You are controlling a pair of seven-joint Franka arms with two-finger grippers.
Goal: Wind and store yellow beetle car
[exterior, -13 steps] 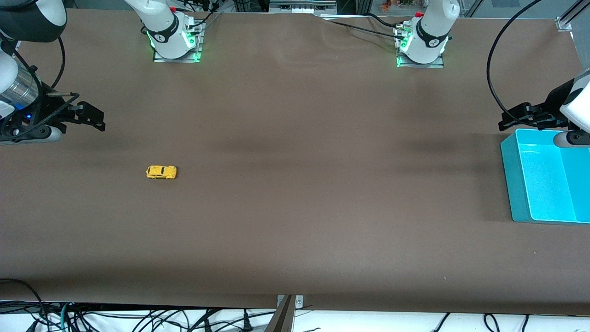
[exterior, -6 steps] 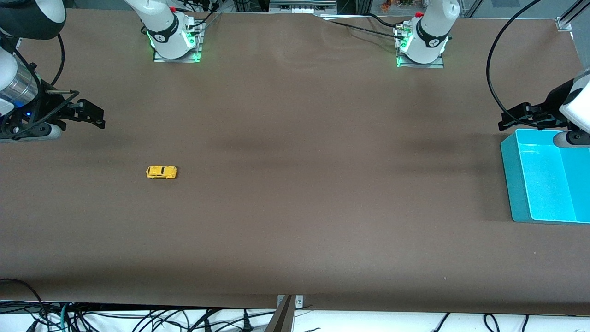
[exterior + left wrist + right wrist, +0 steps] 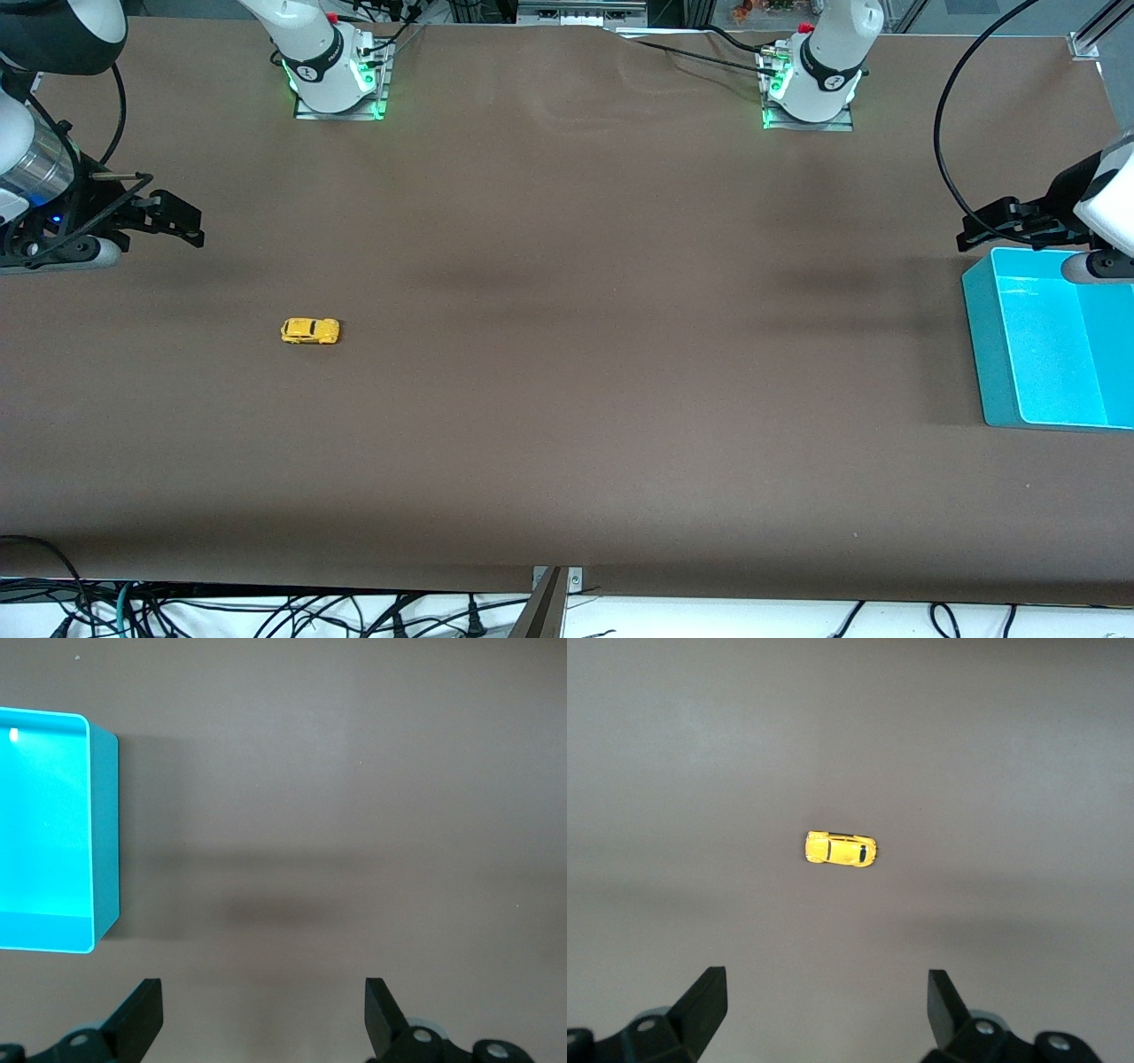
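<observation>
The yellow beetle car (image 3: 310, 330) stands alone on the brown table, toward the right arm's end. In the right wrist view the car (image 3: 841, 849) lies ahead of the fingers, apart from them. My right gripper (image 3: 182, 226) hangs over bare table near that end, open and empty (image 3: 826, 983). My left gripper (image 3: 974, 232) hovers over the table at the rim of the teal bin (image 3: 982, 337), open with nothing between its fingers (image 3: 263, 992).
The teal bin (image 3: 104, 815) sits at the left arm's end of the table, and what shows of its inside holds nothing. Both arm bases (image 3: 335, 80) (image 3: 811, 89) stand along the table's edge farthest from the front camera. Cables hang below the near edge.
The right gripper has shifted very slightly. The car, the bin and the left gripper have stayed put.
</observation>
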